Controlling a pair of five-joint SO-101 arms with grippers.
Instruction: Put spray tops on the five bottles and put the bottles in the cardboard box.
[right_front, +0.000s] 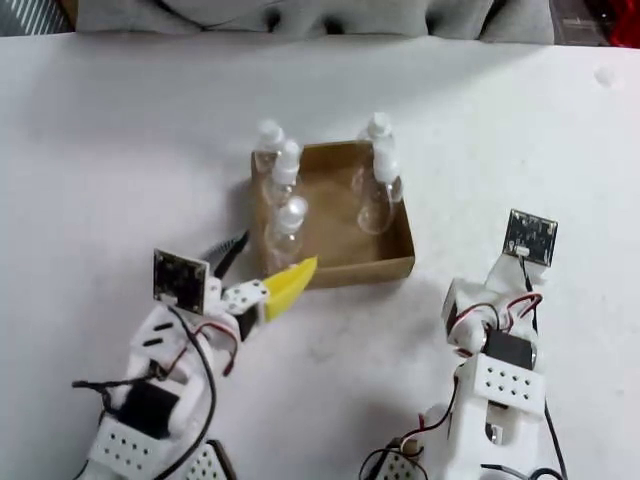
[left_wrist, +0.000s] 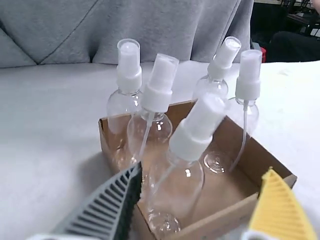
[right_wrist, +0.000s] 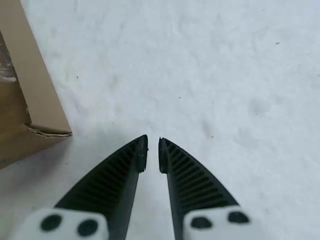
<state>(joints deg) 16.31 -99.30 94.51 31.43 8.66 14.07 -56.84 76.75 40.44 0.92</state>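
The box (right_front: 340, 270) sits open-topped near the middle of the white bench (right_front: 120, 150). All five bottles (right_front: 383, 190) stand inside it, each clear and each with a white spray top (left_wrist: 129, 60) fitted. Three of them line the box's left side and two stand on its right side. In the left wrist view the front bottle (left_wrist: 175, 190) of the left row leans over, while the four behind it stand close to upright.

The left pincer (right_front: 278, 252) is at the box's near left corner with its fingers spread wide and nothing gripped between them. Its yellow finger (right_front: 290, 285) lies at the near wall, and its dark finger (right_front: 230, 255) lies outside the left wall. Neither finger touches a bottle.

The right pincer (right_wrist: 152, 152) hangs over bare bench just beside the box's near right corner. Its two dark fingers are drawn together to a thin slit and grip nothing.
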